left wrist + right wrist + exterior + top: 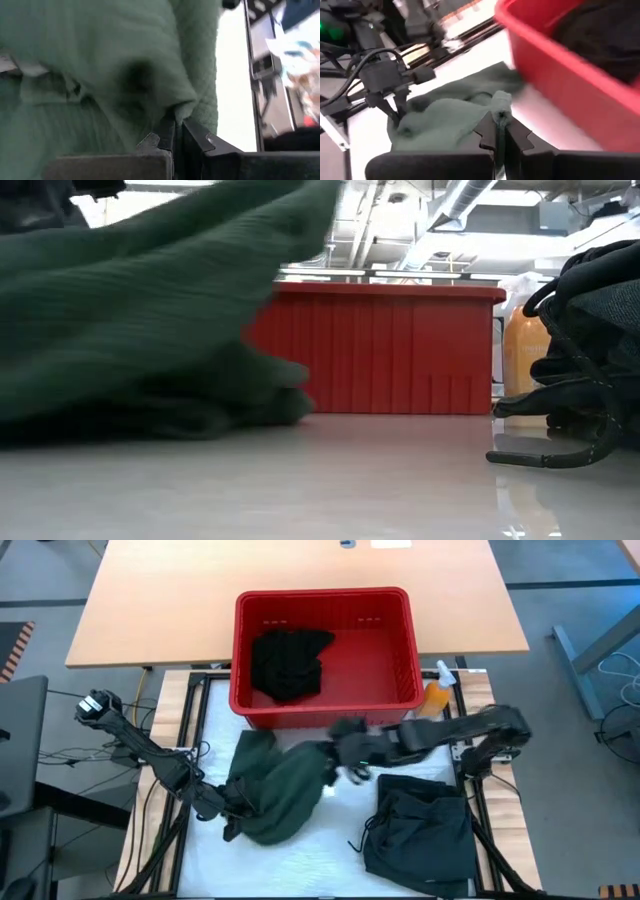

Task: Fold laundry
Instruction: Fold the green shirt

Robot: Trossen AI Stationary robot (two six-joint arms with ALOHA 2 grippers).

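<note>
Two grippers pinch one green garment [283, 790] on the white table top [330, 830].

The left gripper [232, 810] is clamped on the garment's near-left edge, and the right gripper [340, 755] is closed on its right edge, in front of the red basket [325, 705]. A black garment [290, 662] lies inside the basket; another dark garment [420, 830] lies to the right; an orange spray bottle [438, 692] stands beside the basket.

The garment [282, 790] spread on the white table [330, 860] is dark green, with a fine ribbed weave. The basket [325, 700] is bright red with ridged walls, and the clothing [290, 663] inside is black. The bottle [437, 695] is orange. The bundle [425, 830] nearby looks black, perhaps dark teal.
</note>
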